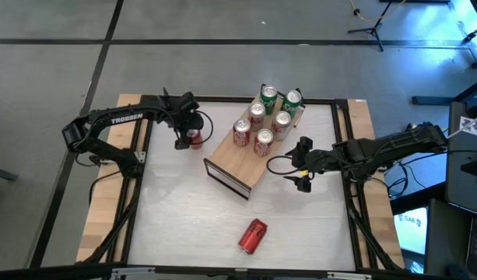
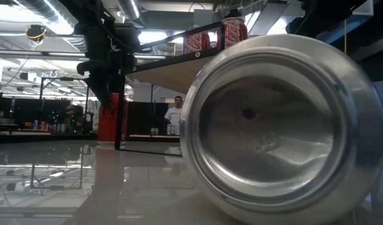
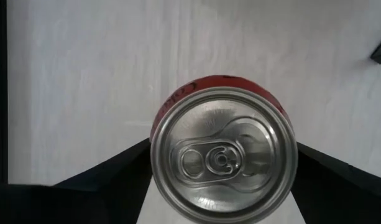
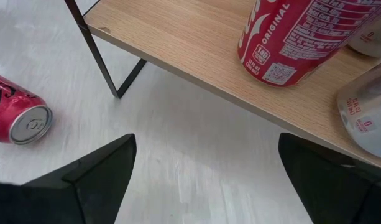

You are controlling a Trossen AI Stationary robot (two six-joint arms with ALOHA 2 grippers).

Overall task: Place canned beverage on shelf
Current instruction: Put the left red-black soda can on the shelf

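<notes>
Grasping is the step in hand. The left gripper (image 1: 187, 138) sits down over an upright red can (image 1: 194, 139) on the white table (image 1: 176, 210), just beside the shelf (image 1: 242, 165) on its left. In the left wrist view the can's silver top (image 3: 224, 163) fills the space between the two dark fingers (image 3: 112, 177), which flank it closely on both sides; whether they already press the can's wall I cannot tell, so the grip looks to be closing rather than settled.

The next move, as I judge it, calls for a firm squeeze, a straight lift clear of the table, and a carry over to the bare near part of the board, away from the cans already there.

The right gripper (image 1: 303, 165) waits near the shelf's other long side with its jaws wide apart and empty.

The shelf is a long light-wood board on a dark frame, lying at a slant in the middle of the table. Six cans (image 1: 263, 123) stand at its far end, four red and two green. Another red can (image 1: 252, 236) lies on its side near the table's front edge, well apart from both arms.
</notes>
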